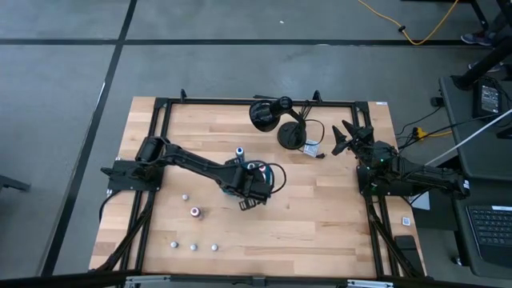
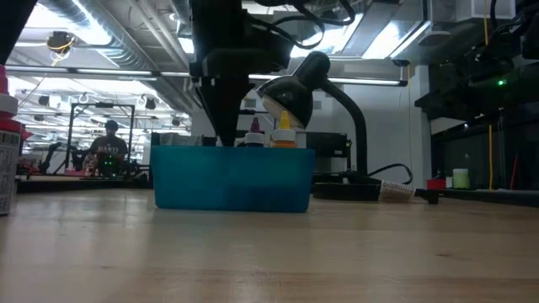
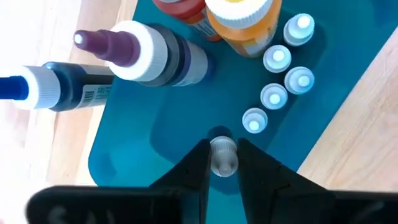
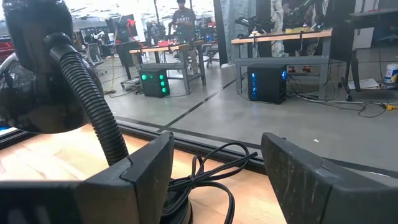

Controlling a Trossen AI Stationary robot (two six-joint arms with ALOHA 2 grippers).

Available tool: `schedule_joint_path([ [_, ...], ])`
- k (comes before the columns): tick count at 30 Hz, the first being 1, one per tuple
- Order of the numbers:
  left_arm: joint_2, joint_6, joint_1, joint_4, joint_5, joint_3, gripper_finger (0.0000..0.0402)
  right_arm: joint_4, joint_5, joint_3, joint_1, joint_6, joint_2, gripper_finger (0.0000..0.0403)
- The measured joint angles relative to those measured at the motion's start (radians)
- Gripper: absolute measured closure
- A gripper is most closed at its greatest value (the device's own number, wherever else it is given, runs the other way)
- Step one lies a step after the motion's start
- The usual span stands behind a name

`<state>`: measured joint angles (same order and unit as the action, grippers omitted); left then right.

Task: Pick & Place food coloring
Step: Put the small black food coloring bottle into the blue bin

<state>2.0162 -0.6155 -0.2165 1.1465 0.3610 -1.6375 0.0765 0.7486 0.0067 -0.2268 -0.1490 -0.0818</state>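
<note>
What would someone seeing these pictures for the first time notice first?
Probably the left gripper near the middle of the table, shut on a tiny pale bottle over the teal tray, where five small bottles already stand in a row beside bigger ones. Next, the black desk lamp at the table's far edge, with the right gripper waiting open beside it.

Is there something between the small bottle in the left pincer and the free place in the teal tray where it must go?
Nothing visible. The left pincer is shut on a small bottle directly over bare floor of the teal tray. The row of small bottles stands beside this spot, and the larger bottles are farther off.
</note>
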Motion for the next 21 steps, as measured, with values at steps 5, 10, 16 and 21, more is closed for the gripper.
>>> schedule_joint_path([
  [5,0.025,0.0,0.003,0.0,-0.006,-0.001,0.0343,0.0,0.0,0.0,0.0,0.0,0.0,0.0159],
  [10,0.049,0.0,0.005,-0.015,-0.02,0.0,0.0343,0.0,0.0,0.0,0.0,0.0,0.0,0.0159],
  [16,0.065,0.0,0.01,-0.025,-0.041,-0.002,0.0343,0.0,0.0,0.0,0.0,0.0,0.0,0.0159],
  [21,0.068,0.0,0.009,-0.026,-0.067,-0.001,0.0343,0.0,0.0,0.0,0.0,0.0,-0.001,0.0159],
])
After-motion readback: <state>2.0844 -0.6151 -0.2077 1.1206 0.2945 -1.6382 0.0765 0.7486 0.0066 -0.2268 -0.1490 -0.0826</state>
